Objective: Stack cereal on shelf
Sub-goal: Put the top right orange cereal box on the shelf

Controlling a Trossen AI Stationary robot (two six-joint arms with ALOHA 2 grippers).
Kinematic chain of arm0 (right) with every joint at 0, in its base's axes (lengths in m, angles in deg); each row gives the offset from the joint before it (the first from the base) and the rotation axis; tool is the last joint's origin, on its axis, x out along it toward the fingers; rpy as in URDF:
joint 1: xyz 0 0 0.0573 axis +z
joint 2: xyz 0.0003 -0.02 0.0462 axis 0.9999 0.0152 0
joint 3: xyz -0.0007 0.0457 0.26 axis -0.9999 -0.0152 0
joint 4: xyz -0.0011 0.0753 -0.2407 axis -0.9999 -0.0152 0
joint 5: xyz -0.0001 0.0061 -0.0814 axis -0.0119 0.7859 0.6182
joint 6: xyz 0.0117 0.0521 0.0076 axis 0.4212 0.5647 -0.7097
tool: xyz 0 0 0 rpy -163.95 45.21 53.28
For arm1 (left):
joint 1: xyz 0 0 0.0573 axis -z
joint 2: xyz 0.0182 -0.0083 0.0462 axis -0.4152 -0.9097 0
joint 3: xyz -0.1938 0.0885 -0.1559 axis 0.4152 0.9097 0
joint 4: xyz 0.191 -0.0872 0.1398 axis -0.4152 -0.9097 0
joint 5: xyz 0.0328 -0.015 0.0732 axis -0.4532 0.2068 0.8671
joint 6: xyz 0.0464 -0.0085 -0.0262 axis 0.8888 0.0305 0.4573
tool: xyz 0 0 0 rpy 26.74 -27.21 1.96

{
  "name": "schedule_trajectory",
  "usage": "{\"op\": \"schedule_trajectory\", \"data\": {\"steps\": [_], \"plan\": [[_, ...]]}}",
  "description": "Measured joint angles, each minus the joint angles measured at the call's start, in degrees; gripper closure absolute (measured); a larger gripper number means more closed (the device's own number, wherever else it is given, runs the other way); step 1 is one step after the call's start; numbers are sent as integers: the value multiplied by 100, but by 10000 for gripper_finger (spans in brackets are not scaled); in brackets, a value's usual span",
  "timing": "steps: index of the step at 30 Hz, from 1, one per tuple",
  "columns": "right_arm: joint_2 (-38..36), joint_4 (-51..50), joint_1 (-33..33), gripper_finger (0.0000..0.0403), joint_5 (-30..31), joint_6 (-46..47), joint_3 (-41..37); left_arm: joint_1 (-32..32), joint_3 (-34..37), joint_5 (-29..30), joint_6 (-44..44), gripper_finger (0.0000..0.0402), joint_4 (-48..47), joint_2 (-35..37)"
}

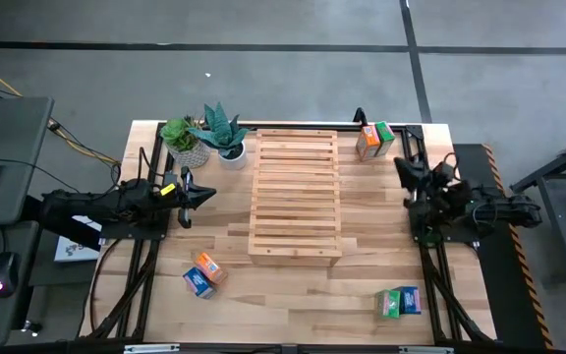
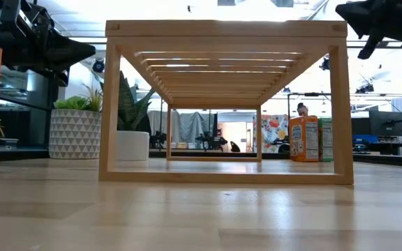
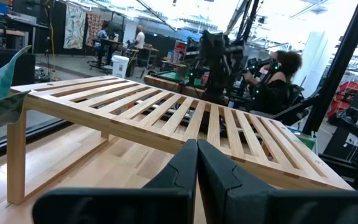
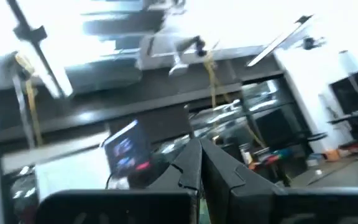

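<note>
A: Shelf (image 1: 295, 197)?
B: Table centre, slats bare; open wood on both long sides.
A: Cereal?
B: Pair (image 1: 373, 140) at the far right corner, pair (image 1: 202, 274) near left, pair (image 1: 399, 302) near right.
A: Grippers?
B: Left gripper (image 1: 204, 195) beside the shelf's left edge, fingers pressed together, empty. Right gripper (image 1: 402, 173) well off its right edge, likewise closed, empty.

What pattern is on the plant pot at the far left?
White with a grey triangle pattern on the plant pot; the low view shows it best.
</note>
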Motion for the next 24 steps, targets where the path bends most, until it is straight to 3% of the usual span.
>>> {"op": "schedule_trajectory", "data": {"steps": [8,13,19,24], "plan": [[1601,-172,-399,402,607,339,689,-1,-1,1,-1,398,0,-2],[2900,-2676,-975,385,2006,383,2209,-1,-1,0,0,398,1,0],[4437,-5813,-2074,282,2166,1348,3872,-1,0,-1,2,398,-1,-1],[5503,-6606,-2945,176,1629,1799,4256,1,1,-1,0,398,1,0]]}}
